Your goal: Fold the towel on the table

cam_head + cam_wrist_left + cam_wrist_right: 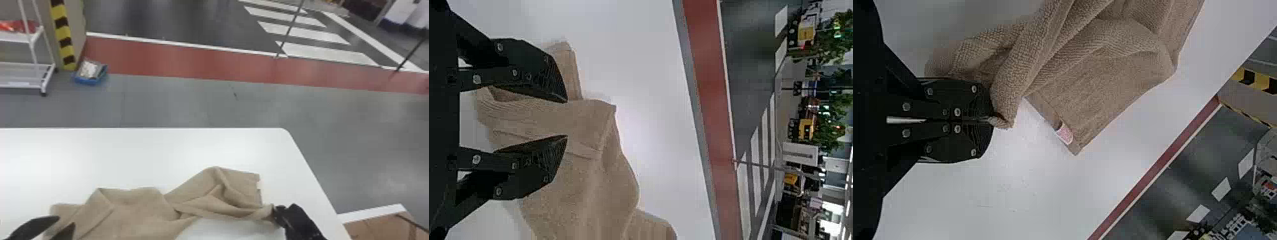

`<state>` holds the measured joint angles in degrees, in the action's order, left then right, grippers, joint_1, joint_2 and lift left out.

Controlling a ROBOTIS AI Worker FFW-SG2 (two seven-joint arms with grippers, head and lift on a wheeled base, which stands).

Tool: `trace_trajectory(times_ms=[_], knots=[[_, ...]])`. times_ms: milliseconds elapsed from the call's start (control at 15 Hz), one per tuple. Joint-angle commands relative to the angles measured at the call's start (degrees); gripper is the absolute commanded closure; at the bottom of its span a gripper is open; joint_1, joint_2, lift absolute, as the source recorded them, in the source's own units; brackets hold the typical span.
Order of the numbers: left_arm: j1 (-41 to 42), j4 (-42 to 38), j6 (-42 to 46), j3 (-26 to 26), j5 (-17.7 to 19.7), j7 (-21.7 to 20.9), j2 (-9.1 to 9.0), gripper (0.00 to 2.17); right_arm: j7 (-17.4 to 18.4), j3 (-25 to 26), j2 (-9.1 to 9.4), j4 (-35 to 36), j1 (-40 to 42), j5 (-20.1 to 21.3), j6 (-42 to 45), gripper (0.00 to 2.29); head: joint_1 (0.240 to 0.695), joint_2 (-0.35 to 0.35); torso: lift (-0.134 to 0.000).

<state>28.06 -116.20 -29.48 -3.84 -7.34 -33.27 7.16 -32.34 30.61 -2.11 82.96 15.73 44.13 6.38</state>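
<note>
Bearings by clock face on the head view, 12 o'clock pointing away from the robot.

Nearest, left: left claw (pixel 566 119), spread, its gap over the towel's (pixel 137 212) left end. Towel shows between and beyond the fingers in the left wrist view; contact with either finger cannot be told. From this claw the bulk of the cloth runs off toward 3 o'clock.

Nearest, right: right claw (pixel 991 120), pressed together on a pinch of towel edge. From it the bulk lies toward 9 o'clock, a raised, creased part toward 10, and the white and pink tag (pixel 1064 134) close by at 11.

Towel: tan, rumpled, on the near part of the counter (pixel 153 156). Long axis roughly 9 to 3 o'clock, right half humped toward 12, left half with a doubled flap. Each claw is the nearer one to its own end.

Judgement: early stage; the cloth is bunched and no clean fold shows. The step in hand looks like getting a hold at both ends. Next move probably calls for the left claw to close on the left end, then a pull along the 9 to 3 line to flatten the creases. Risks: the left claw takes two layers at the flap; the small right pinch slips under tension.

Farther: bare counter toward 12, its rounded corner near 1. Beyond: grey floor (pixel 178 102), then a red strip (pixel 191 63).
</note>
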Motion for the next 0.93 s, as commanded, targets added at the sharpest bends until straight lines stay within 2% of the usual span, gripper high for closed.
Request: trace_trajectory(times_ms=[0,67,200,467,667,867], knots=[[0.1,-1.2,0.0,4.8,-0.4,2.2,-0.04,0.10,0.0,0.0,0.08,0.0,0.0,0.1,0.0,1.95,0.695,-0.345,0.000],[-0.2,-1.1,0.0,7.2,-0.8,4.4,0.05,0.14,-0.1,0.0,0.08,0.0,0.0,0.2,0.0,1.95,0.695,-0.350,0.000],[-2.1,1.0,0.0,13.5,-4.0,8.8,0.13,0.21,0.0,-0.3,0.08,0.0,0.0,0.2,0.0,1.95,0.695,-0.350,0.000],[-10.0,9.0,-2.5,22.7,-4.9,19.5,0.05,0.21,-0.1,-0.8,0.35,0.0,-0.1,0.3,-0.2,1.95,0.695,-0.350,0.000],[-15.0,13.5,-7.7,26.1,-4.8,22.0,-0.48,0.27,0.0,-0.6,0.35,0.0,-0.1,0.3,0.0,1.95,0.695,-0.350,0.000],[-18.0,17.8,-7.7,26.9,-4.7,26.2,-1.36,0.27,0.0,-0.6,0.35,-0.1,-0.1,0.2,0.0,1.95,0.695,-0.350,0.000]])
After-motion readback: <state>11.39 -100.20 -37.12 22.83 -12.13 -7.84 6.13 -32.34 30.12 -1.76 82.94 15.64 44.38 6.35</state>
